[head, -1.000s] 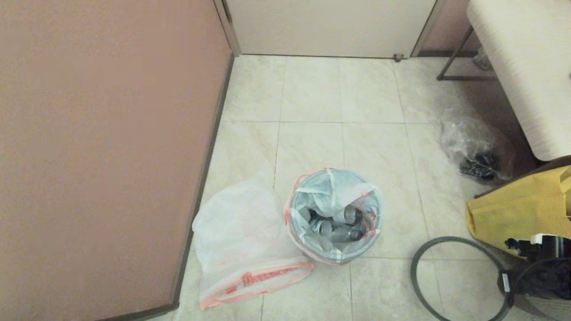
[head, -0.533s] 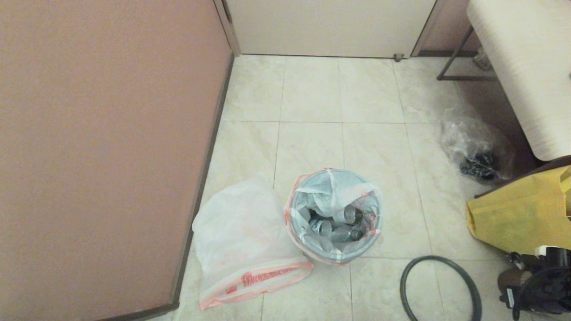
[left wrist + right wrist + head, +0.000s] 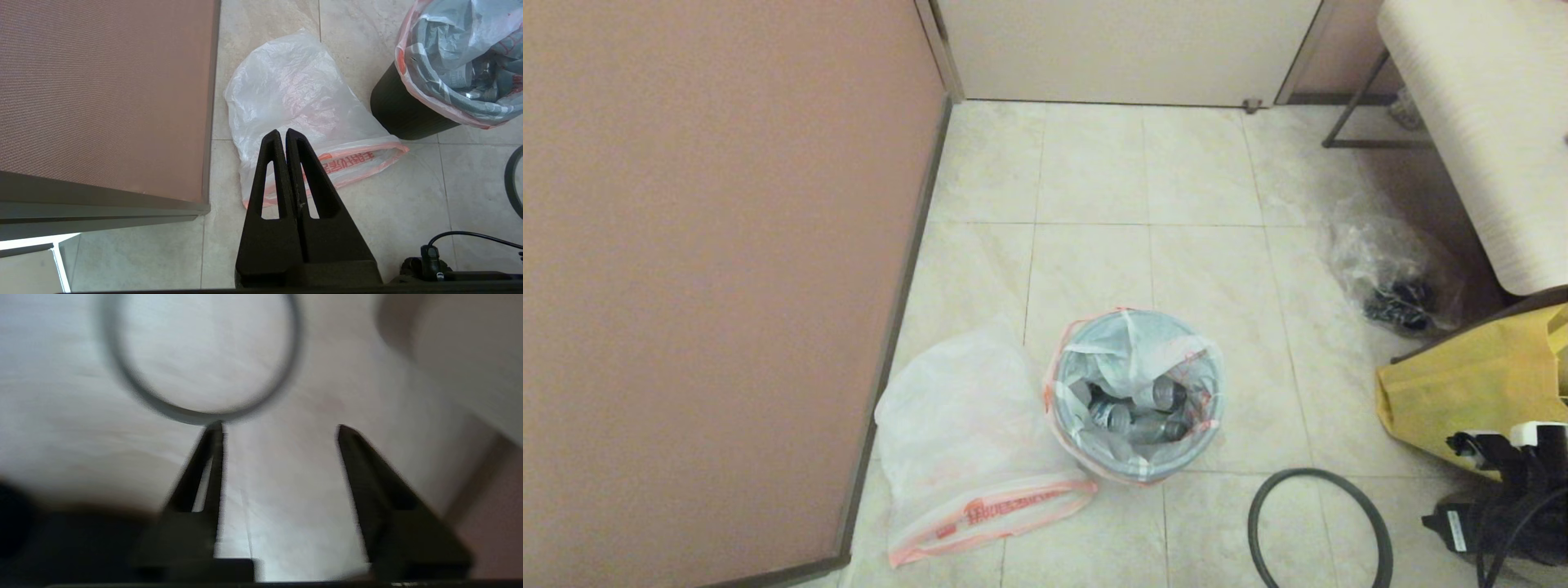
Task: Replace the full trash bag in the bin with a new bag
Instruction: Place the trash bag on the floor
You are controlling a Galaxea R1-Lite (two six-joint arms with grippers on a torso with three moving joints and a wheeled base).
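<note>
Since the earlier frame, the grey ring [image 3: 1319, 531] is seen shifted leftward on the floor, toward the bin, and the right arm's dark wrist housing sits higher at the head view's right edge. The ring is thin, round and matte, lying flat on the pale glossy floor tiles [image 3: 1094, 163].

The right gripper [image 3: 280, 430] is recorded above the tiles with its two black wedge-shaped fingers spread apart and nothing between them; the ring lies just beyond one fingertip. The left gripper [image 3: 282, 132] is held over the new bag with its slotted black fingers pressed together, gripping nothing.

The bin [image 3: 402, 118], round with a smooth dark plastic wall, stands upright in the middle of the floor. The full trash bag [image 3: 1135, 359] is still seated inside it, its thin translucent film crumpled around clear plastic bottles and its orange-pink band folded over the rim.

The new bag [image 3: 968, 433] is laid limp and flat beside the bin, touching it, with its red-lettered mouth band nearest the robot.

A clear crinkly bag [image 3: 1392, 265] and a yellow fabric bag [image 3: 1470, 396] are noted to the right.
</note>
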